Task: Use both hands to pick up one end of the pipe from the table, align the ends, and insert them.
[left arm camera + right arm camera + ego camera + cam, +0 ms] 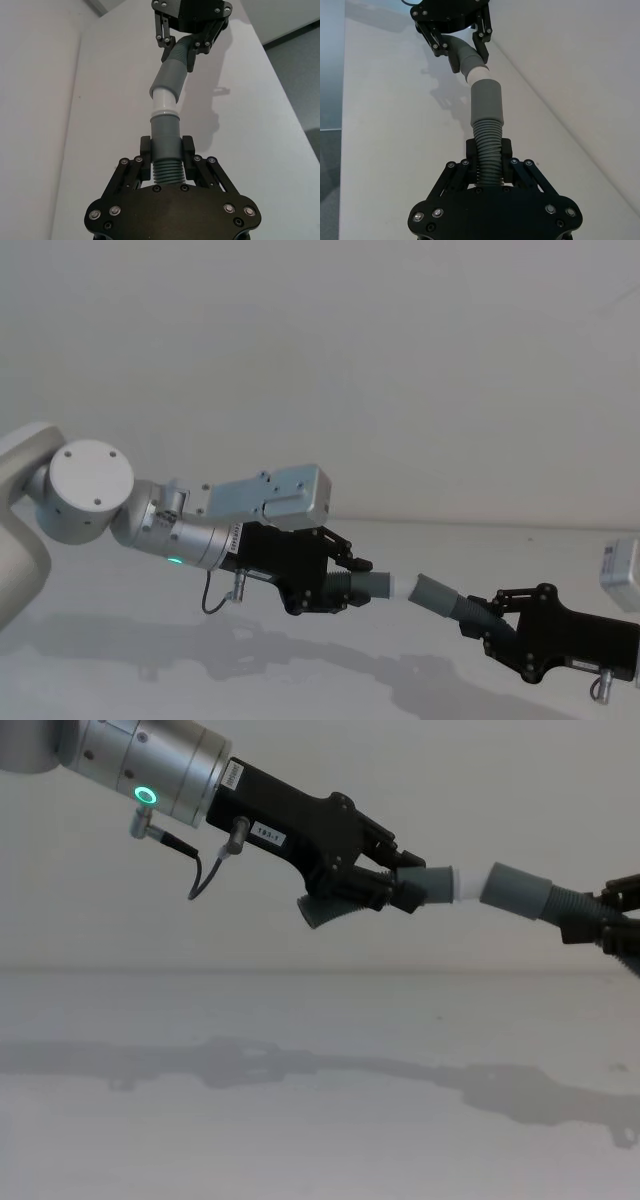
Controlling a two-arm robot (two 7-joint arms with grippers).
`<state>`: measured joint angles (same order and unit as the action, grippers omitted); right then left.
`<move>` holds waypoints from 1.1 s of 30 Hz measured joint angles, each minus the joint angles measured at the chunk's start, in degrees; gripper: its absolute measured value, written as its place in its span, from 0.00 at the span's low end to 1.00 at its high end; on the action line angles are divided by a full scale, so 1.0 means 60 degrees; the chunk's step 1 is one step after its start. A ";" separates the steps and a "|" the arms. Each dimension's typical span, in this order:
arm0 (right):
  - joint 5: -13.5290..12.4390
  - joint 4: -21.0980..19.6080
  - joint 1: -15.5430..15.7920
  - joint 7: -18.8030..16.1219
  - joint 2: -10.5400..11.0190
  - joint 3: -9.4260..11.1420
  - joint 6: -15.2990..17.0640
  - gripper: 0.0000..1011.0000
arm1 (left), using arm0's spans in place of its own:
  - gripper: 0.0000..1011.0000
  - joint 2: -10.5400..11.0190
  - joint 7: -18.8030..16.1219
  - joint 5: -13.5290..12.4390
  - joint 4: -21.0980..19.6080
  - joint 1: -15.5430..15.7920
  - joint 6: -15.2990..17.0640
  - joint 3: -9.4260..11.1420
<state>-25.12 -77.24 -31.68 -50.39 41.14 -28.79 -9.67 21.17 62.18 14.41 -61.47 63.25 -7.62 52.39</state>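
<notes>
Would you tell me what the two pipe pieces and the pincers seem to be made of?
Pipe pieces: likely matte grey plastic, with ribbed flexible sections; one has a smooth white tip. Pincers: apparently matte black plastic links with small metal screws.

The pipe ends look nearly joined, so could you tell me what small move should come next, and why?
Probably push the right hand and its socket further onto the white tip held by the left hand: white still shows, and the pieces meet at a slight angle.

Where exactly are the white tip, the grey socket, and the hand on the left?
white tip (163,102), left wrist view, on its smooth side.
grey socket (515,888), chest view, on its wide sleeve.
left hand (352,578), head view, between its fingertips.
</notes>
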 joint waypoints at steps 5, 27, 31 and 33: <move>0.0195 -0.0010 0.0009 -0.0033 0.0047 -0.0016 -0.0344 0.24 | 0.32 0.0042 0.0098 0.0001 -0.0061 0.0049 0.0073 0.0045; 0.1009 -0.0043 0.0036 -0.0286 0.0294 -0.0100 -0.1640 0.24 | 0.32 0.0239 0.0594 0.0044 -0.0187 0.0393 0.0394 0.0219; 0.1069 -0.0048 0.0040 -0.0315 0.0314 -0.0107 -0.1736 0.24 | 0.32 0.0253 0.0624 0.0049 -0.0195 0.0415 0.0414 0.0230; 0.1084 -0.0050 0.0041 -0.0319 0.0320 -0.0108 -0.1753 0.24 | 0.32 0.0256 0.0633 0.0050 -0.0197 0.0420 0.0421 0.0233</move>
<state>-18.62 -77.54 -31.43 -52.30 43.05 -29.44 -20.19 22.71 65.98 14.72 -62.65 65.77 -5.09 53.79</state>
